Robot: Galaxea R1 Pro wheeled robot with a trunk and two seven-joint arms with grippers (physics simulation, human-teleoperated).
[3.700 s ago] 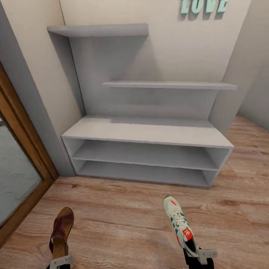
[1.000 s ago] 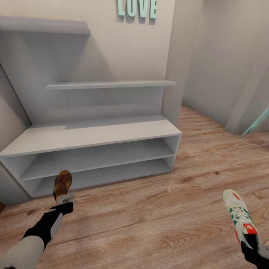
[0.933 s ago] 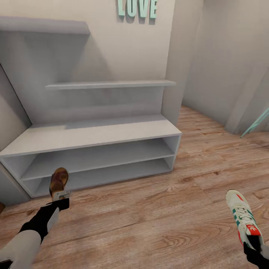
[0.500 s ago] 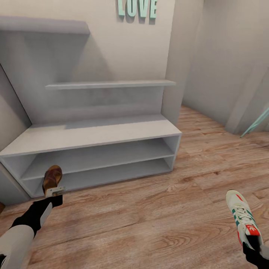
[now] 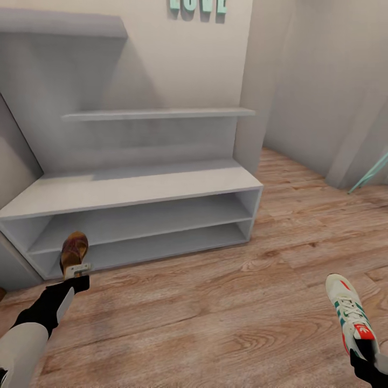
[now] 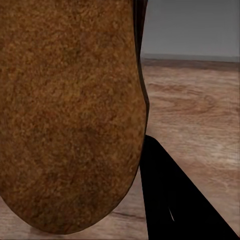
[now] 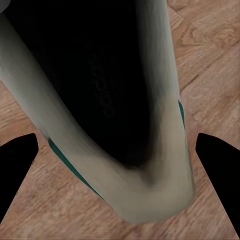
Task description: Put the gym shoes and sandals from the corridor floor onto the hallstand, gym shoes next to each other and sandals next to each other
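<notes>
My left gripper is shut on the heel of a dark brown sandal, whose toe reaches in front of the lowest tier at the left end of the light-grey hallstand. The sandal's brown sole sits close before the left wrist camera, beside one black finger. At the lower right, my right gripper is shut on the heel of a white gym shoe with green stripes and a red tongue patch, held above the corridor floor. The shoe's dark opening lies between two black fingertips.
The hallstand has two open low tiers, a wide top surface and two stepped upper shelves against a grey back panel. Teal letters hang on the wall above. A wall corner stands right of the rack, with open wood floor beyond it.
My left arm has carried the sandal leftward and toward the rack's lowest tier. The right gripper and gym shoe moved to the right in the head view, then stayed put. The head view tilted down a little.
</notes>
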